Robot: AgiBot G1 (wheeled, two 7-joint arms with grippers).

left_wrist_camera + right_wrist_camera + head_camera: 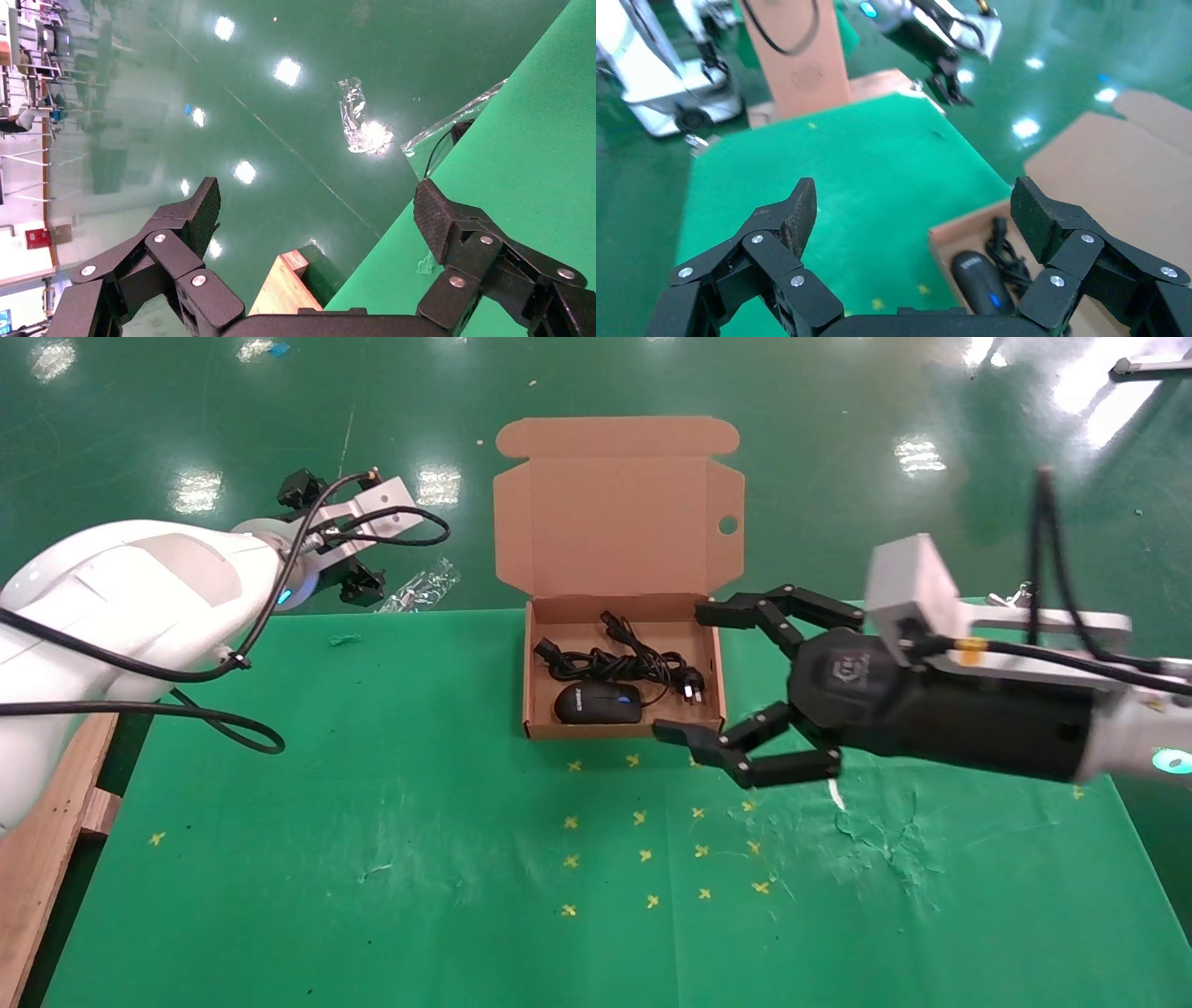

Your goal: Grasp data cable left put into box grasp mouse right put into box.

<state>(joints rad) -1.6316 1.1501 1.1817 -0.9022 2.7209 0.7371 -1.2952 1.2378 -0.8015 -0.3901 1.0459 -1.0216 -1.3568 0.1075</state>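
Note:
The brown box (535,658) stands open at the table's far middle, its flap lid (615,523) upright with a round hole. Inside lie the bundled black data cable (619,658) and the black mouse (598,702) with a blue wheel, nearer the front wall. My right gripper (694,672) is open and empty, high above the box's right side. The right wrist view shows the mouse (982,284) and the cable (1007,249) in the box (947,235) between my open fingers (793,210). My left gripper (316,210) is open and empty, off the table's far left corner (363,584).
Green cloth covers the table (372,859), with small yellow crosses (643,854) in front of the box. A clear plastic wrapper (419,589) lies past the far edge. A wooden board (47,859) runs along the left side. My left arm's cable (223,728) loops over the table's left part.

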